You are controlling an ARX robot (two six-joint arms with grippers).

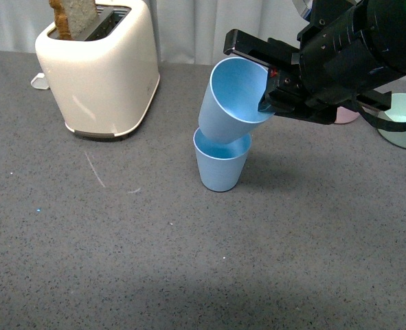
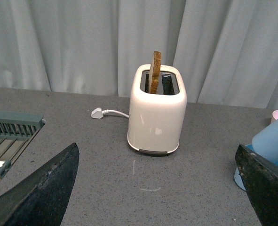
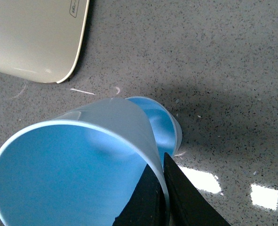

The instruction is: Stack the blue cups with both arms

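Grey countertop (image 1: 120, 261) is shown, an upright blue cup (image 1: 221, 165) near the toaster (image 1: 99, 69), a tilted blue cup (image 1: 233, 100) held at its mouth, rim pinched by the right gripper (image 1: 261, 72), left gripper (image 2: 156, 148) spread empty; released aslant, both may be toppled.

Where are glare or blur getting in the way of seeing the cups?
Right wrist view: two glare patches on the countertop, clear of the held cup and lower cup. Front view: right hand slightly soft, cups crisp. Left wrist view: even light, no glare.
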